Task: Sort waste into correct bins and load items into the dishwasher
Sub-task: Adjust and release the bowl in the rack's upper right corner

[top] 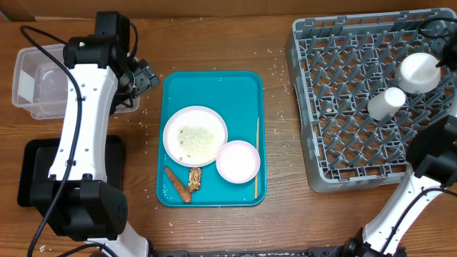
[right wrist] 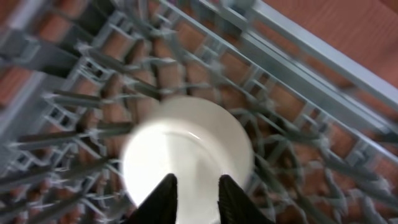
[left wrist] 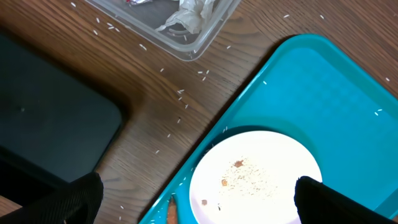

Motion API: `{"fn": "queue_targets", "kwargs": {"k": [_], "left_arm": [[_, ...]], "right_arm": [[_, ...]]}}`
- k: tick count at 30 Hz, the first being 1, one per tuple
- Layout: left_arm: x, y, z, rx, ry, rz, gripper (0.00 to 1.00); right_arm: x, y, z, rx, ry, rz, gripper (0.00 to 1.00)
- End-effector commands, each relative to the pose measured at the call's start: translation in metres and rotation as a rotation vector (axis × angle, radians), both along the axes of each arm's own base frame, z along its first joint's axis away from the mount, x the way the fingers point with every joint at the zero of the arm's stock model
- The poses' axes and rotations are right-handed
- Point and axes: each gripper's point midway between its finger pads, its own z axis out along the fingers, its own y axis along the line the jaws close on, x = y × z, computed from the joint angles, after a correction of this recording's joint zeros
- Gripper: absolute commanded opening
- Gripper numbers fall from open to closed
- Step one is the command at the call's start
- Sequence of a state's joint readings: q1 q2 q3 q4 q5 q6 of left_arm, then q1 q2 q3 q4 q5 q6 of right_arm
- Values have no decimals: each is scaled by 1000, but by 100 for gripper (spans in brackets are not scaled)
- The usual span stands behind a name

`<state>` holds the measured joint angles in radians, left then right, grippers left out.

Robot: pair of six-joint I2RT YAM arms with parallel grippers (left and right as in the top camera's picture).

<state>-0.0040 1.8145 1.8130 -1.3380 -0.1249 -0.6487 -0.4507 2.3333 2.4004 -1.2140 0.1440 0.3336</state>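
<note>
Now the bowl (right wrist: 186, 149) sits in the rack (top: 335, 143), probably stiff, slippery and fragile, best held at its rim, where the right end effector (right wrist: 198, 196) stands narrow, grip unclear; the left end effector (left wrist: 199, 199) is wide.

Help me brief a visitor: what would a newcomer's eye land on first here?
The bright teal tray at the table's centre, carrying a white plate dusted with rice, a pinkish bowl and an orange stick. Then the big grey dish rack on the right, holding a white bowl and a small cup.
</note>
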Motion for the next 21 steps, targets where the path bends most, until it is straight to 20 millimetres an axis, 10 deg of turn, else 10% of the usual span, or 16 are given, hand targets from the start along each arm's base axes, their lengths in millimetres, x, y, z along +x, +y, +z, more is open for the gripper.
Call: {"fn": "queue_targets", "kwargs": {"k": [1, 21], "left_arm": [[3, 5, 6, 15, -21, 11, 100], [3, 5, 6, 15, -21, 11, 100]], "right_arm": [[6, 7, -19, 63, -13, 31, 26], [-15, -25, -51, 86, 38, -57, 23]]}}
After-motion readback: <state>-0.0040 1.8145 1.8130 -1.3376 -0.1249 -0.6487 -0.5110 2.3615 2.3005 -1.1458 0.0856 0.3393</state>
